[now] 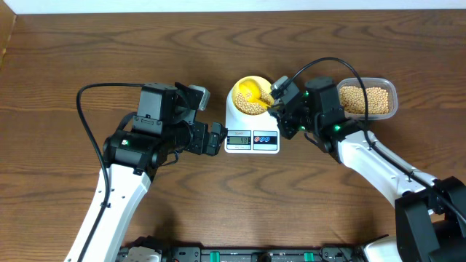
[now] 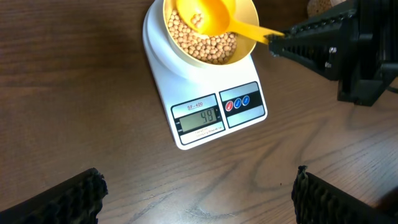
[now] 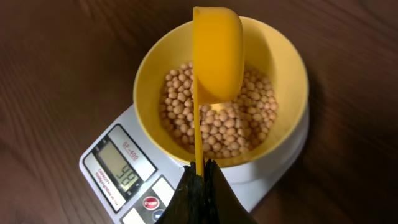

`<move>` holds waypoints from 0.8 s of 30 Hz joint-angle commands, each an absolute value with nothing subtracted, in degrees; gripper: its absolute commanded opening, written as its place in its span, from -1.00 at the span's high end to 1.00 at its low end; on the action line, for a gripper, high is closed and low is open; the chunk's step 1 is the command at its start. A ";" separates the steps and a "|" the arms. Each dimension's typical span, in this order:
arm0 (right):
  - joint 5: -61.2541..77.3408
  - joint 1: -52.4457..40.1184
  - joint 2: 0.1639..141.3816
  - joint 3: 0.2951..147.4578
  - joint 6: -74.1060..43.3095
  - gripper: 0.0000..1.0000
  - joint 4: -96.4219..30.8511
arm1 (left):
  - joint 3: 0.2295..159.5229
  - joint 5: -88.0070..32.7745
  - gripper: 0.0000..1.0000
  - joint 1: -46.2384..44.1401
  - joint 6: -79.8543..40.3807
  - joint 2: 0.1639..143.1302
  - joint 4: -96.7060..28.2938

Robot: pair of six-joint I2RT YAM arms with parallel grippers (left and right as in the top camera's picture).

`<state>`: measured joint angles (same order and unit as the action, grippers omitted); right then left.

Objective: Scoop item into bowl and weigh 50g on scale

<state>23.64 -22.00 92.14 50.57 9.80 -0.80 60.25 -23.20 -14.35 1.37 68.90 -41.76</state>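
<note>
The pale yellow bowl [image 1: 242, 89] [image 2: 249, 14] [image 3: 149, 74] stands on the white scale [image 1: 251, 138] [image 2: 211, 118] [image 3: 118, 165] and holds a layer of tan beans [image 2: 211, 46] [image 3: 242, 124]. The display shows 48. My right gripper [image 1: 275, 102] [image 3: 202, 167] [image 2: 280, 43] is shut on the thin handle of a bright yellow scoop [image 1: 251, 93] [image 2: 208, 15] [image 3: 217, 56]. The scoop's cup hangs over the bowl with a few beans in it. My left gripper [image 1: 217, 139] [image 2: 199, 193] stands wide open, with nothing in it, just left of the scale, over bare wood.
A clear rectangular tub [image 1: 368, 98] of beans sits at the right, behind the right arm. The scale's red and blue buttons [image 2: 236, 102] face the front. Cables loop over both arms.
</note>
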 commanded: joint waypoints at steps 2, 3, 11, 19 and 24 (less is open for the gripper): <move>27.29 -20.80 92.38 50.96 7.29 0.98 -0.62 | 60.31 -22.87 -0.96 -14.15 1.91 68.90 -41.74; 27.88 -20.64 92.38 50.96 7.27 0.98 -0.62 | 60.31 -22.87 -0.96 -14.15 1.91 68.90 -41.74; 31.51 -17.98 92.38 50.96 3.42 0.98 -0.58 | 60.31 -22.87 -0.96 -14.15 1.91 68.90 -41.74; 36.69 -15.49 92.36 50.96 3.42 0.98 0.25 | 60.31 -22.87 -0.96 -14.15 1.91 68.90 -41.74; 37.08 -14.98 92.18 50.96 3.40 0.98 1.28 | 60.31 -22.87 -0.96 -14.15 1.91 68.90 -41.74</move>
<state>34.92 -15.55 92.16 50.57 3.97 0.73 60.25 -23.20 -14.35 1.37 68.90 -41.76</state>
